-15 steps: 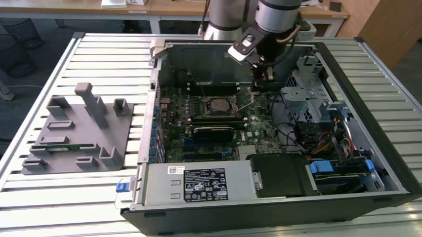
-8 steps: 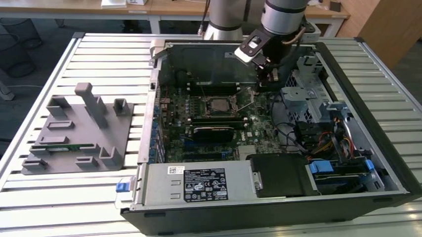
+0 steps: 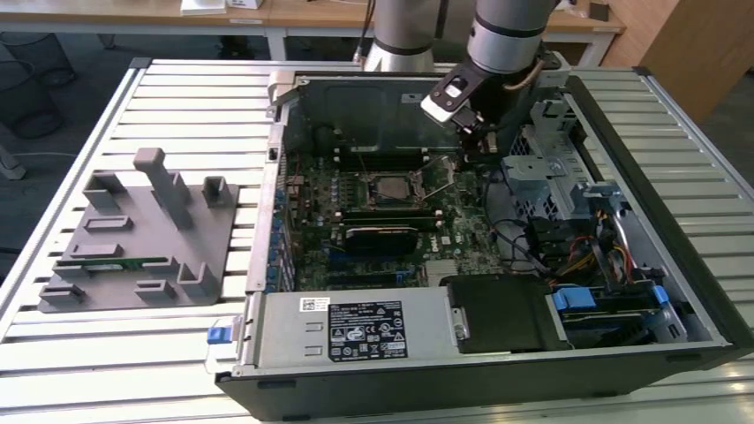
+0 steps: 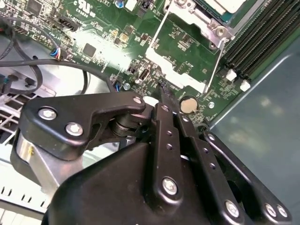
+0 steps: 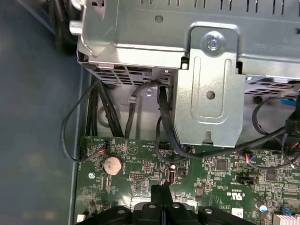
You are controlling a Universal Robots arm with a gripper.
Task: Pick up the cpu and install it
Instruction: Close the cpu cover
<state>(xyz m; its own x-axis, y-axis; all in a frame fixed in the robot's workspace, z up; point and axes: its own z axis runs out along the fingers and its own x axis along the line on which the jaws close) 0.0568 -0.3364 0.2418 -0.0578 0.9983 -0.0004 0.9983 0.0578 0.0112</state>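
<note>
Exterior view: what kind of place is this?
Probably a robotics lab or workshop: a grey robot arm reaches into an open black desktop computer case lying on a white slatted metal workbench, beside a grey plastic fixture block holding a long green memory stick.

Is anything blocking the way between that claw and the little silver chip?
Nothing solid seems to. The cpu appears to sit in its socket already; only the socket's opened metal clamp lies between it and the gripper, whose jaws are shut.

A robotics lab: an arm [image 3: 507, 35] over an open PC case [image 3: 471, 382] on a slatted metal surface [image 3: 177, 88], desks [image 3: 309, 12] along the frame's top.
</note>
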